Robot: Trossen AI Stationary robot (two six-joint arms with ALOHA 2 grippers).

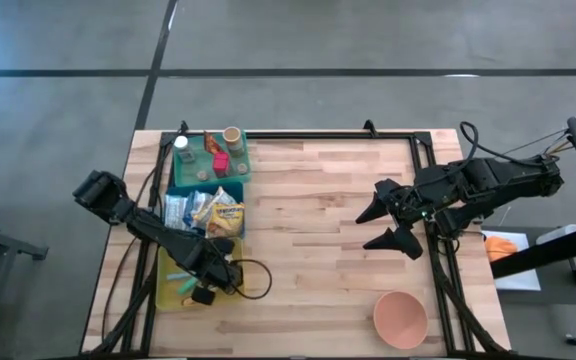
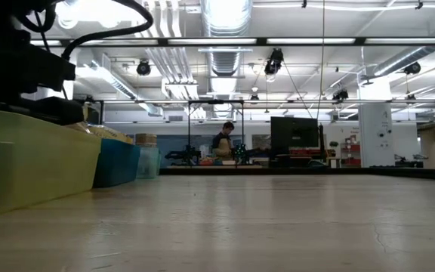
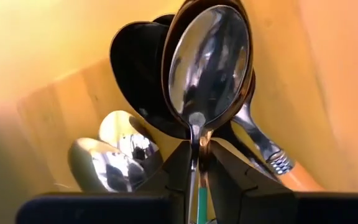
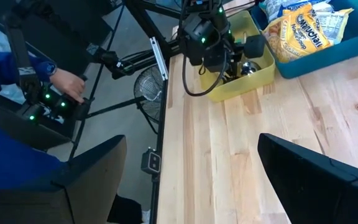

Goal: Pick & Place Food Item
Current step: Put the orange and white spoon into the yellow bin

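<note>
I have the left gripper (image 3: 197,177) clenched on a spoon (image 3: 209,65) handle inside the yellow bin (image 1: 168,290); next, lift straight; right gripper (image 1: 393,222) waits released.

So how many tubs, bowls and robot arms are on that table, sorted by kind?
Tubs: 3, the green tub, the blue tub and the yellow tub
Bowls: 1, the pink bowl
Robot arms: 2, ending in the left gripper and the right gripper
Total: 6
</note>
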